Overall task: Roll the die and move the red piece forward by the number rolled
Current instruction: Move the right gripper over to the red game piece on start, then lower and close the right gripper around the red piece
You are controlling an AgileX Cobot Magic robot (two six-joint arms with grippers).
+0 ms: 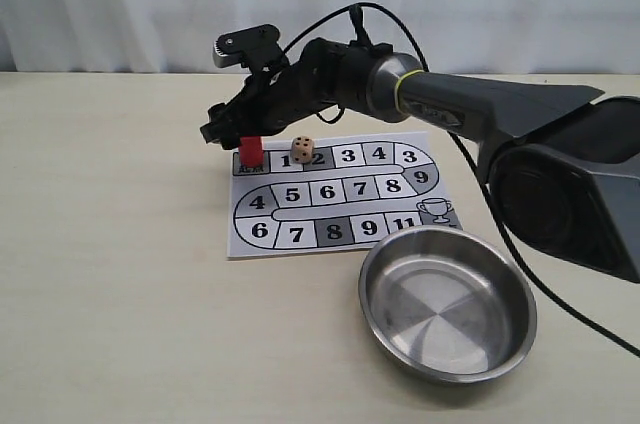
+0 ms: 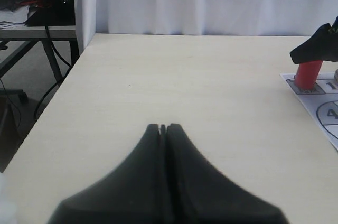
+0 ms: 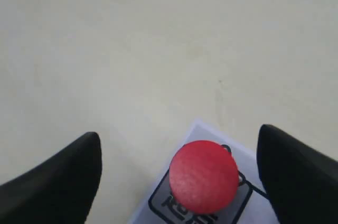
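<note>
The right gripper [image 3: 178,137] is holding its fingers [image 3: 63,182] open around the small red cylinder piece [image 1: 250,152], centre-left of the exterior view; the left gripper [image 2: 163,127] is showing closed fingers.

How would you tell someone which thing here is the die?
Find the white numbered board on the table. On it, by squares 1 and 2, sits the die: a small tan cube with black dots, unlike the round red piece beside it.

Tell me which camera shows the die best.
The exterior view: the die sits in full sight on the board by square 2, pips showing. Neither wrist view shows it; both catch the red piece instead.
</note>
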